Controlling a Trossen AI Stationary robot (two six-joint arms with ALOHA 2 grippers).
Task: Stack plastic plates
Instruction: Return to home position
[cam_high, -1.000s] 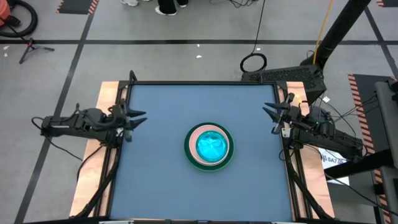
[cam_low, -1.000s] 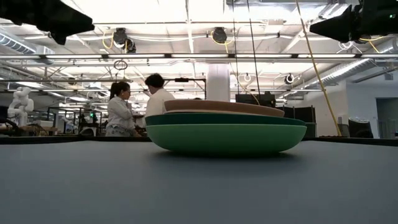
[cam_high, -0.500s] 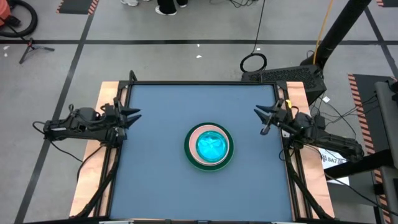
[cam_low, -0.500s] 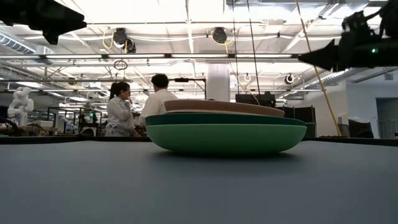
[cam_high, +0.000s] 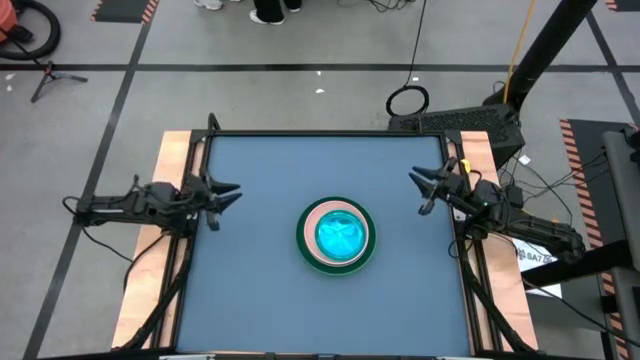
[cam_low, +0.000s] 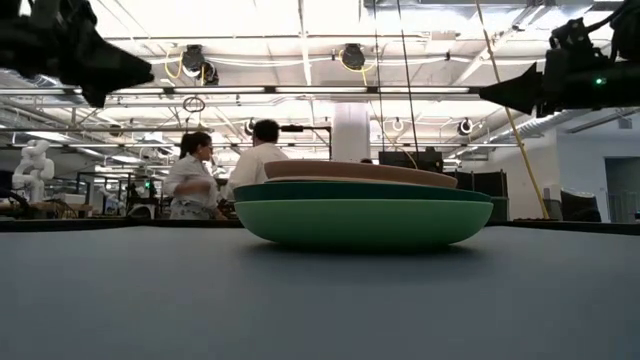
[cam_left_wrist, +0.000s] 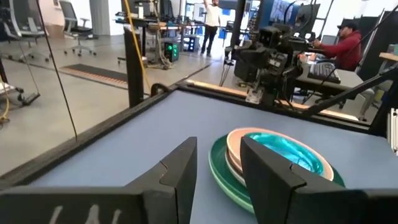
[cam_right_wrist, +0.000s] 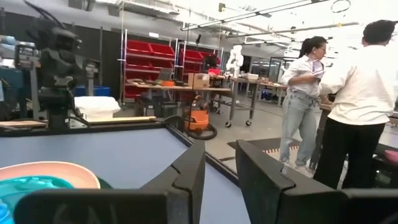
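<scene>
The plastic plates stand as one stack (cam_high: 338, 235) in the middle of the table: a light green plate (cam_low: 362, 222) at the bottom resting on the table, a dark green one, a pink one (cam_left_wrist: 236, 149) and a translucent cyan one (cam_high: 341, 233) on top. My left gripper (cam_high: 225, 195) hovers open above the table's left side, apart from the stack. My right gripper (cam_high: 422, 193) hovers open above the right side, also apart. Both show high in the low view, my left gripper (cam_low: 110, 70) and my right gripper (cam_low: 500, 95).
The blue table top (cam_high: 270, 170) has a raised dark frame (cam_high: 325, 133) and wooden side strips (cam_high: 170, 160). Two people (cam_low: 225, 175) stand in the room beyond the far edge. Cables and a black stand (cam_high: 455, 120) lie past the far right corner.
My left gripper drew back toward the left edge, then came forward again toward the stack and a little toward the near edge. My right gripper moved inward from the right edge toward the stack, then held still. The stack has kept its place.
</scene>
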